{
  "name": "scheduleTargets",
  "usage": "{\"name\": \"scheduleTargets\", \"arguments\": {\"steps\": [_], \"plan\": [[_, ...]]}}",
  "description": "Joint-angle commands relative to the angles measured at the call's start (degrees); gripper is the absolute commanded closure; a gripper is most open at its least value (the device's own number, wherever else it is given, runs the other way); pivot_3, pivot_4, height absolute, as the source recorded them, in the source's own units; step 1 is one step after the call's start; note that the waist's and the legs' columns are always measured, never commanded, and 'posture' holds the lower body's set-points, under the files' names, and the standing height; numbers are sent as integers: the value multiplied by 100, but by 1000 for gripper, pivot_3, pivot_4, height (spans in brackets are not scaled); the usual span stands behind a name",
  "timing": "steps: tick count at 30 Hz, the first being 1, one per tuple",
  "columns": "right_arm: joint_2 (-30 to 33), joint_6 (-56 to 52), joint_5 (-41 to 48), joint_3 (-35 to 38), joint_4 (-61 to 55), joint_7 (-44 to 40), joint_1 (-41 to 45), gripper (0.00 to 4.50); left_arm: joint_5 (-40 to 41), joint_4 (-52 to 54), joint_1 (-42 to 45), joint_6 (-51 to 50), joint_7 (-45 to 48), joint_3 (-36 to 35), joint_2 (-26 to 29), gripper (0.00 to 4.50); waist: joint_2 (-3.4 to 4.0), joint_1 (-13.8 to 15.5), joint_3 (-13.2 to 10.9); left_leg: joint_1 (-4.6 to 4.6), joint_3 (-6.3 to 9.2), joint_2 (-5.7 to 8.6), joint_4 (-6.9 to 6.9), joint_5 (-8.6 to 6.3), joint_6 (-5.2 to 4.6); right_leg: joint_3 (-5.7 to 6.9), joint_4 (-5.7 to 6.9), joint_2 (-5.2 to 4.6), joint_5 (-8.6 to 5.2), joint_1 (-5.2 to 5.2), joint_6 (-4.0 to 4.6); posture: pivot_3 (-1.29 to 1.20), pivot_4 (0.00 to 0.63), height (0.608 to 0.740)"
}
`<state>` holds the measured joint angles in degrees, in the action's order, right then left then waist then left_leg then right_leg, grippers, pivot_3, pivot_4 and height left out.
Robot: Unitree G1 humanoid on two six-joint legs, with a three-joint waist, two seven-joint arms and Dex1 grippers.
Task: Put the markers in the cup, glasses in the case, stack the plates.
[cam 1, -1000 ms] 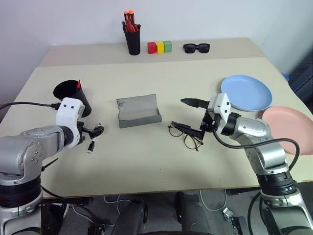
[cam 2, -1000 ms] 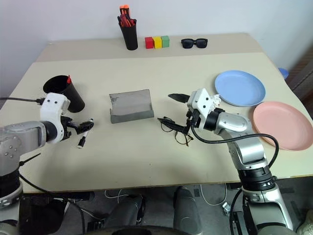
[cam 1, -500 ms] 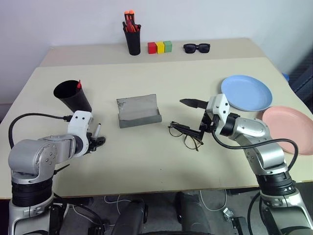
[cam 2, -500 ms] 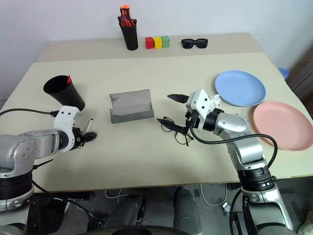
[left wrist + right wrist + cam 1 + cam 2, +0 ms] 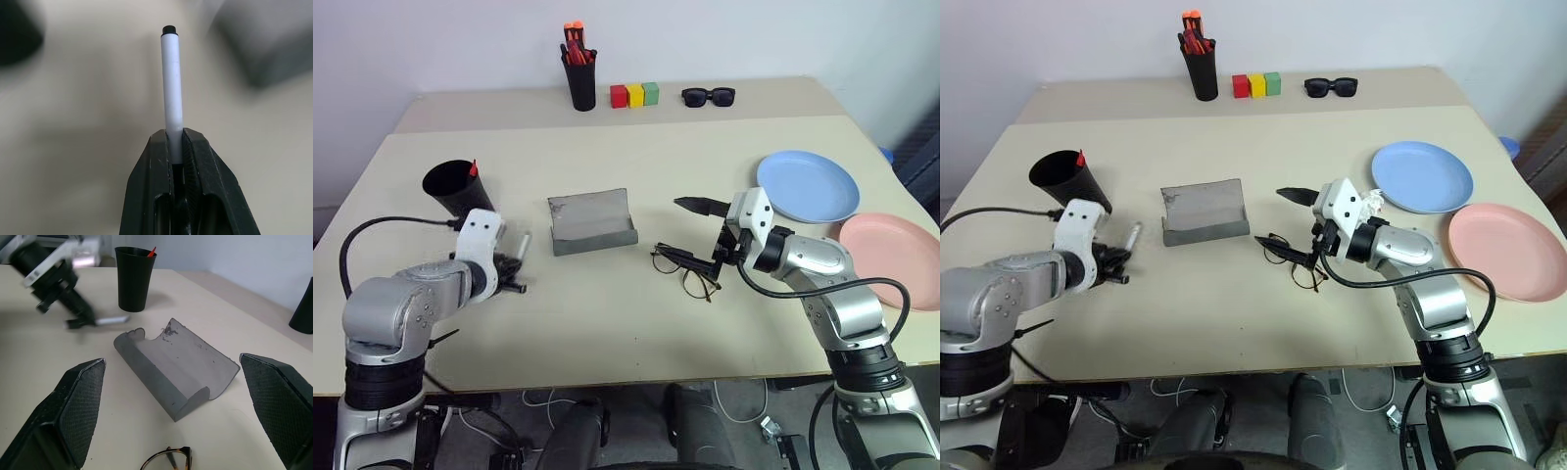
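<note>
Our left gripper (image 5: 177, 147) clamps the slim white-bodied marker (image 5: 172, 88), just at five o'clock of the wide black plastic cup (image 5: 457, 188) holding the red pen (image 5: 472, 168). Our right gripper (image 5: 697, 235) stands wide over the thin wire-frame glasses (image 5: 687, 270), at four o'clock of the open grey case (image 5: 590, 222).

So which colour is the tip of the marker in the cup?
Red; the marker tip above the cup rim shows best in the right wrist view.

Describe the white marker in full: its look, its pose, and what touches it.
The white marker is a slim, smooth, plastic-looking pen with a white barrel and a small black end. The left tool is shut on its near end, one black finger on each side, so it sticks straight out past the fingertips, lifted just above the table, near the cup.
</note>
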<state>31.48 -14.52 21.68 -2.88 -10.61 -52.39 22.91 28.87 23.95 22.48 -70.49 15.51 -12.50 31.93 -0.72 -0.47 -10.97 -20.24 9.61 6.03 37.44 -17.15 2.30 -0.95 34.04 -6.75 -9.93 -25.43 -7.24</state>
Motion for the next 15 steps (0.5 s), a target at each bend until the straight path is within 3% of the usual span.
{"name": "scheduleTargets", "arguments": {"steps": [1,8,15], "plan": [[-53,130,28,46,-14,-31,139,0,-507,-16,326,2442,351,-201,-68,4441,0,0,0,-1,-2,0,0,1,2,0,-2,0,1,-2,2,0,150,740],[-64,134,26,47,25,-50,182,0,-1228,-1581,842,4851,124,-791,112,4441,2,-24,1,11,-18,-4,-14,1,0,-6,-5,3,2,-3,4,0,150,740],[-65,104,22,50,-37,-19,149,0,-1635,-3194,1140,6172,-86,-912,158,4441,1,9,1,4,-15,0,-2,0,0,-5,-5,-1,3,-2,2,0,150,740]]}}
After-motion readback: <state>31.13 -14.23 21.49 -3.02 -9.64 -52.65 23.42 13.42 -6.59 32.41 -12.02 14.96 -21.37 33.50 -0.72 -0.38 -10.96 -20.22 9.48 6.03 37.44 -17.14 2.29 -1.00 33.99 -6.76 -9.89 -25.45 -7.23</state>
